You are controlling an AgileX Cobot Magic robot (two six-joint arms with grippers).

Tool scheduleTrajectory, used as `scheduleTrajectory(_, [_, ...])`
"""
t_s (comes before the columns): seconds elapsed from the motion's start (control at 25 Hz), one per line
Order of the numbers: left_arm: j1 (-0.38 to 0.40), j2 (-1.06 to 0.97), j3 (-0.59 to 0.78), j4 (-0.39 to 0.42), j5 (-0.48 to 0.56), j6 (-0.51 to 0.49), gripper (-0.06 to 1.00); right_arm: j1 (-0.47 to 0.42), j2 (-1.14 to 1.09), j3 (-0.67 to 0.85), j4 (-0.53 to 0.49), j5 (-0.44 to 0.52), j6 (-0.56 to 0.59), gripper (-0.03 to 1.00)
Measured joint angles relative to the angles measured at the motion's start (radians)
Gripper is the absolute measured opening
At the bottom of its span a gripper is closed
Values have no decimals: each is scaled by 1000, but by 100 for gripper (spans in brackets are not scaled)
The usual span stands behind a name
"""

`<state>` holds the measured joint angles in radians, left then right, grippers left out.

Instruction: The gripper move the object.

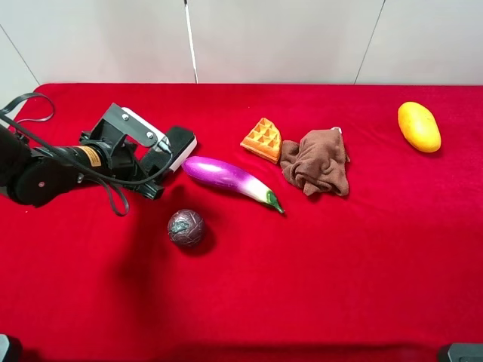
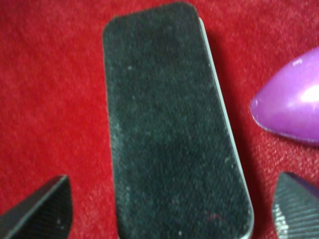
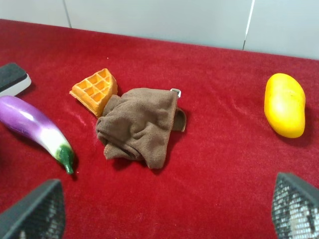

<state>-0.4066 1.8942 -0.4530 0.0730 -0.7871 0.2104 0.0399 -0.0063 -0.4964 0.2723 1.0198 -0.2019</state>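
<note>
My left gripper (image 2: 167, 209) stands released, fingers (image 2: 40, 209) apart and clear of the eraser (image 2: 172, 124) lying flat on the red surface (image 2: 50, 74). The eggplant (image 2: 291, 107) sits at three o'clock. My right gripper (image 3: 164, 209) is spread.

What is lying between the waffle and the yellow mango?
A crumpled brown cloth lies between the waffle and the mango, touching the waffle's edge. Past the cloth, only bare red tablecloth reaches the mango. The right wrist view shows this best.
</note>
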Motion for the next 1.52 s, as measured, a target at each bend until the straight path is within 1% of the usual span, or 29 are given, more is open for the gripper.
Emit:
scheduleTrajectory(0.16, [0,0,0,0,-25,-2,88,0,0,0,0,0,0,63])
scheduleTrajectory(0.44, [0,-20,0,0,-61,-10,92,0,0,0,0,0,0,63])
scheduleTrajectory(0.56, [0,-63,1,-5,-57,-15,92,0,0,0,0,0,0,63])
scheduleTrajectory(0.76, [0,-157,2,-13,-14,-18,92,0,0,0,0,0,0,63])
scheduleTrajectory(0.92, [0,-240,3,-14,68,-21,92,0,0,0,0,0,0,63])
scheduleTrajectory(1.08, [0,-332,5,-14,176,-32,92,0,0,0,0,0,0,63])
scheduleTrajectory(1.2, [0,-418,6,-14,271,-36,92,0,0,0,0,0,0,63])
scheduleTrajectory(1.52, [0,-677,6,-14,564,-48,92,0,0,0,0,0,0,63])
